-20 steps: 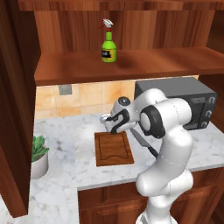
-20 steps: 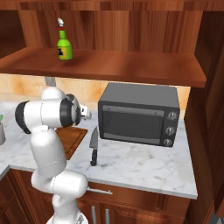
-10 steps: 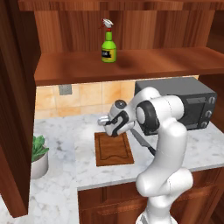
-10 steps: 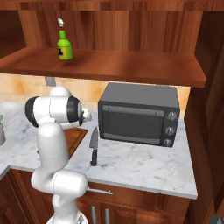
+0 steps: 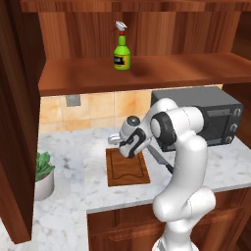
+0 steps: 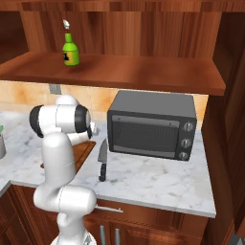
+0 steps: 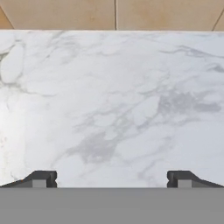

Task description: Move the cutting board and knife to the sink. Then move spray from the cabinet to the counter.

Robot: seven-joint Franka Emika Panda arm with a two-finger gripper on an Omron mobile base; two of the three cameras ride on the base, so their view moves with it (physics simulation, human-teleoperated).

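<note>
Nothing of my job is finished yet, as far as I can judge. The flat rectangular brown wooden cutting board [image 5: 127, 166] with the groove round its edge lies on the white marble counter [image 5: 93, 188] with grey veining, directly below my wrist. The kitchen knife [image 6: 102, 162] with the pointed grey steel blade and black handle lies on the marble just beside the board's right edge, between the board and the dark grey box-shaped microwave oven [image 6: 153, 125]. I can see no sink from here, so both must be carried somewhere off to the side. The small green spray bottle [image 5: 122, 47] with the dark label and white-and-red trigger head stands upright on the wide shelf of the reddish-brown wooden wall cabinet [image 5: 147, 71], untouched.

My claw [image 7: 111, 180] is spread wide and grasps nothing; it hangs above the counter near the board's far edge, looking at bare marble and the tan tiled wall behind. So all three moves remain: board, knife, spray.

Counting: one cutting board, one knife, one spray bottle, one microwave, one green potted plant [image 5: 41, 174] in a pale pot at the left.
</note>
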